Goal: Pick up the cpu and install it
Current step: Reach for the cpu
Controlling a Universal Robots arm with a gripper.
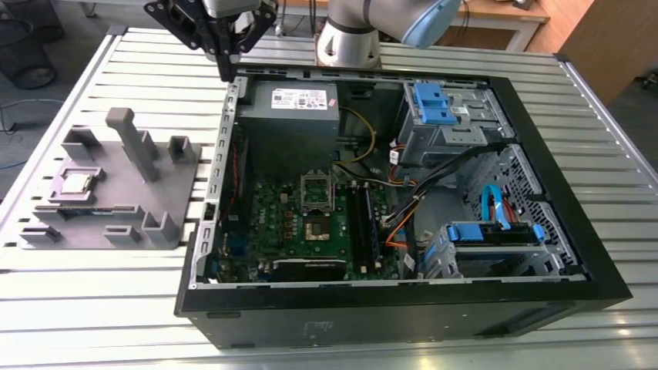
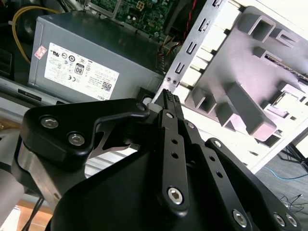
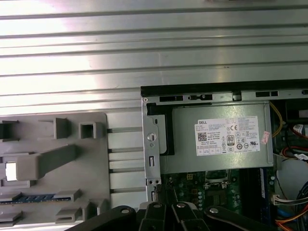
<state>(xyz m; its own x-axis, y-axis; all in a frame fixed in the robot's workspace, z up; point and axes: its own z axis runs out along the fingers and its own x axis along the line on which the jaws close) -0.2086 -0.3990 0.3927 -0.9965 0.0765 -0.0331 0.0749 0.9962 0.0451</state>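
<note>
While the slatted desk [image 1: 92, 308] carries everything, the open case [image 1: 411, 312] lies flat on it, with the green motherboard [image 1: 273, 223] face up inside. A grey holder [image 1: 185, 189] sits just beside the case, on the exterior view's left. The gripper [image 1: 226, 71] hangs over the case's edge near the power supply [image 1: 293, 116], fingers together and holding nothing. The cpu [image 1: 79, 183] rests in the holder, well apart from the gripper.

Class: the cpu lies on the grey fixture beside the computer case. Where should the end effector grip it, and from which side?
Pinch two opposite edges of the cpu, coming straight down from above. It lies flat, metal top up, seated in the grey fixture, so probably only its thin edges offer a hold.
</note>
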